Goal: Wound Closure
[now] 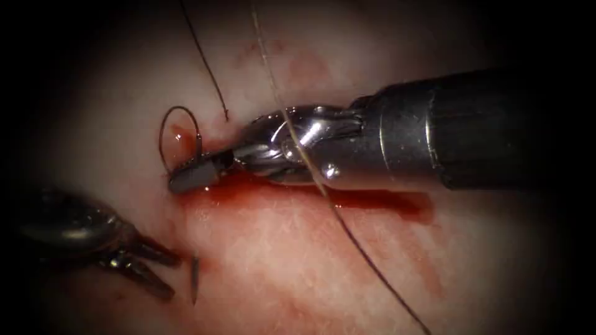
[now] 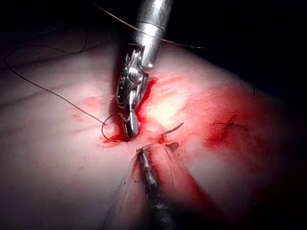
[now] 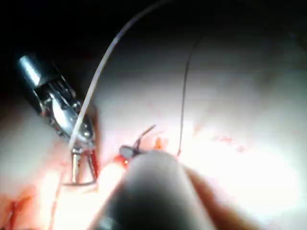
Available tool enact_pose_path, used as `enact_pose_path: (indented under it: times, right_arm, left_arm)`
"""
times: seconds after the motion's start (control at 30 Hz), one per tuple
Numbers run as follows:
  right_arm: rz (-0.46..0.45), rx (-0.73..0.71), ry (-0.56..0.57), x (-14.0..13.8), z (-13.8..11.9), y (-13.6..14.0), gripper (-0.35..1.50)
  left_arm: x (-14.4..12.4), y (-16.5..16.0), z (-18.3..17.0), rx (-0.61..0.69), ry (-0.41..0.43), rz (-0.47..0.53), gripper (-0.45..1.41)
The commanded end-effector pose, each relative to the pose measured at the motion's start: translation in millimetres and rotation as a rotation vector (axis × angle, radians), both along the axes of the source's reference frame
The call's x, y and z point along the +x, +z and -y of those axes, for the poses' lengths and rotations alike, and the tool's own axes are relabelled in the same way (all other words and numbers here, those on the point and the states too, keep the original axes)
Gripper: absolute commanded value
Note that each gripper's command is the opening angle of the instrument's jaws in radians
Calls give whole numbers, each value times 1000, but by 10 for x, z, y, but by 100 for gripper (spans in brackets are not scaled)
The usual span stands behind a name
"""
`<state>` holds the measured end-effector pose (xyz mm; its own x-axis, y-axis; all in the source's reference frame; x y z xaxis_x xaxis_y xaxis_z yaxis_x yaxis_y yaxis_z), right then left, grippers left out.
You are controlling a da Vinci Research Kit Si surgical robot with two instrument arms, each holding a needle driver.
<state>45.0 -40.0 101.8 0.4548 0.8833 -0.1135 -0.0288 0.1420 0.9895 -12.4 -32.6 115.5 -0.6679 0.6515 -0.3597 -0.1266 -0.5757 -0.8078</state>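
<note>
In the endoscope view my right tool (image 1: 186,177) reaches in from the right, its jaws shut on the needle near its tail at the left end of the cut (image 1: 372,200). The needle is in the tissue (image 1: 298,267). Its tip (image 1: 194,280) pokes out below the cut, just beside my left tool (image 1: 174,276), whose jaws stand open and hold nothing. A thin dark loop of thread (image 1: 177,110) curls above the right jaws. The left wrist view shows the right tool (image 2: 130,125) and the needle tip (image 2: 173,128). The right wrist view shows the left tool (image 3: 84,168) open.
Red fluid (image 1: 261,192) pools along the cut under the right tool. One thread strand (image 1: 208,68) runs from the top into the tissue. Another strand (image 1: 366,254) crosses over the right tool's wrist and trails to the lower right. An earlier stitch (image 2: 232,126) sits further along.
</note>
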Motion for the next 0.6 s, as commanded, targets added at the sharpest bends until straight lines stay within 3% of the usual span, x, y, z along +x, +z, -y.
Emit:
enact_pose_path:
  times: [0.03, 0.3, 0.37, 0.43, 0.5, 0.6]
  right_arm:
    - [3, 6, 1, 7, 0, 2, -35]
    - [62, 8, 75, 7, -10, 4, -35]
    - [77, 2, 105, 3, -17, 8, 9]
    - [73, -67, 140, -1, -23, 14, 39]
    - [45, -196, 157, -8, -29, 21, 61]
    - [23, -367, 133, -20, -37, 27, 74]
  left_arm:
    - [-5, 5, 4, 2, 1, 1, 44]
    - [-5, 5, 4, 2, 1, 1, 44]
    - [-5, 5, 4, 2, 1, 1, 44]
    - [-5, 4, 4, -10, 2, 6, 44]
    - [-5, 4, 3, -52, 12, 27, 44]
    - [-4, 2, 0, -138, 43, 80, 46]
